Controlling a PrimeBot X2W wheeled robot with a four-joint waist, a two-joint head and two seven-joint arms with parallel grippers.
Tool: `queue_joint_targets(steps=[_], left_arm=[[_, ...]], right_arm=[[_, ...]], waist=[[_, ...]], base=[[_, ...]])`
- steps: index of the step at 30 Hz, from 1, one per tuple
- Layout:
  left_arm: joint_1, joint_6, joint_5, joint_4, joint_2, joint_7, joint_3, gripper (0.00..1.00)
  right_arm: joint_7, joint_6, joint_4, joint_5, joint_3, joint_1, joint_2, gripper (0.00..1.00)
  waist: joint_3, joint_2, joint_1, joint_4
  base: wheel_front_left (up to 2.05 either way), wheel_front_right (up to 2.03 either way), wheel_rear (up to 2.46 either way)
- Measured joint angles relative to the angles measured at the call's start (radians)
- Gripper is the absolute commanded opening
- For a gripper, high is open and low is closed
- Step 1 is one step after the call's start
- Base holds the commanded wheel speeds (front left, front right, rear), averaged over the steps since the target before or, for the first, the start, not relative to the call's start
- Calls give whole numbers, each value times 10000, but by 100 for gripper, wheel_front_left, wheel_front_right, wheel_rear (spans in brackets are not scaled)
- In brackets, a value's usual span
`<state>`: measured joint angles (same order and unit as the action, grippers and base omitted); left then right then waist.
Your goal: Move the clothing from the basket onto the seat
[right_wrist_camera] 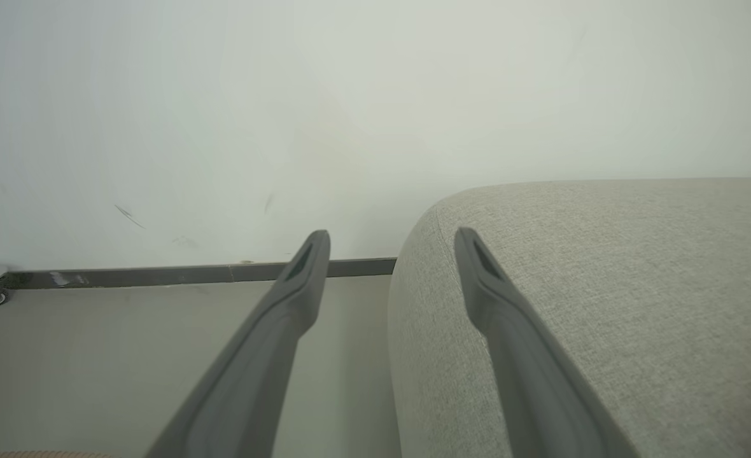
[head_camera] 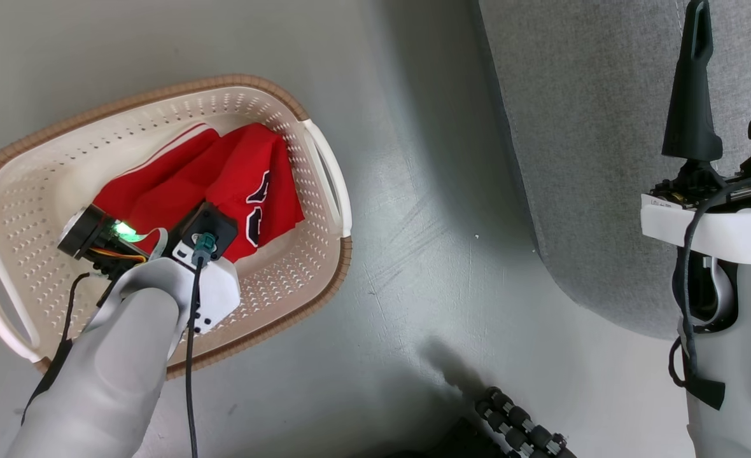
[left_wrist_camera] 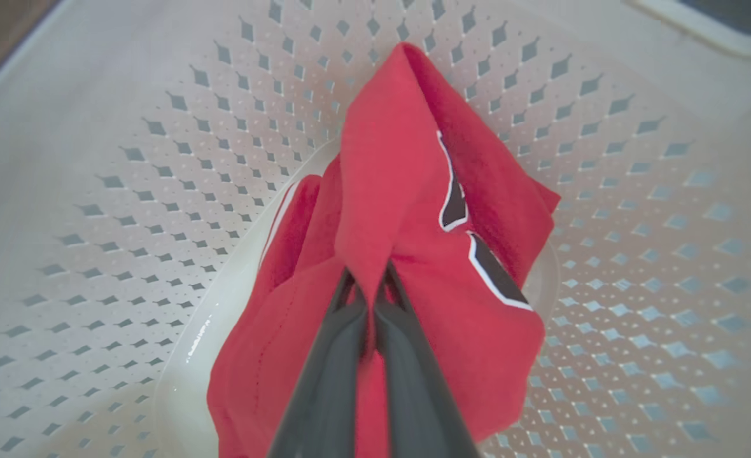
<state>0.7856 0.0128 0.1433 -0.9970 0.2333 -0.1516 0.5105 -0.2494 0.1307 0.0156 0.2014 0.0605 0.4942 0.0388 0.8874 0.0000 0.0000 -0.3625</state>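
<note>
The cream basket [head_camera: 273, 114] stands on the floor at the left of the head view, with red clothing [head_camera: 235, 172] lying in it. My left arm reaches down into it. In the left wrist view my left gripper [left_wrist_camera: 370, 280] is shut on a pinched fold of the red clothing [left_wrist_camera: 401, 184], the garment with the black-and-white mark. The garment's edge with white trim [left_wrist_camera: 286, 222] lies on the basket's smooth bottom. My right gripper [right_wrist_camera: 391, 245] stands open with nothing between its fingers, level with the grey seat [right_wrist_camera: 604, 286] and at its edge.
The grey seat [head_camera: 592, 127] fills the upper right of the head view, a strip of bare floor [head_camera: 426, 222] between it and the basket. A black ribbed part [head_camera: 519, 426] of the robot shows at the bottom. A wall with a dark skirting [right_wrist_camera: 159, 275] lies beyond the seat.
</note>
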Motion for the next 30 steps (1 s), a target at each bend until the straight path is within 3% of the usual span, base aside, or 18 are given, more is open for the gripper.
queue_joint_targets(steps=[15,30], left_arm=[[-69,504,-295,554,-146,-744,-295,0],[-482,1062,-863,1994,-236,-966,-803,0]], right_arm=[[-2,0,178,-169,163,8,2,100],[-2,0,410,-669,215,26,13,100]], waist=[[-659,0,0,380],[-1625,0,1,921]], base=[[0,0,0],[0,0,0]])
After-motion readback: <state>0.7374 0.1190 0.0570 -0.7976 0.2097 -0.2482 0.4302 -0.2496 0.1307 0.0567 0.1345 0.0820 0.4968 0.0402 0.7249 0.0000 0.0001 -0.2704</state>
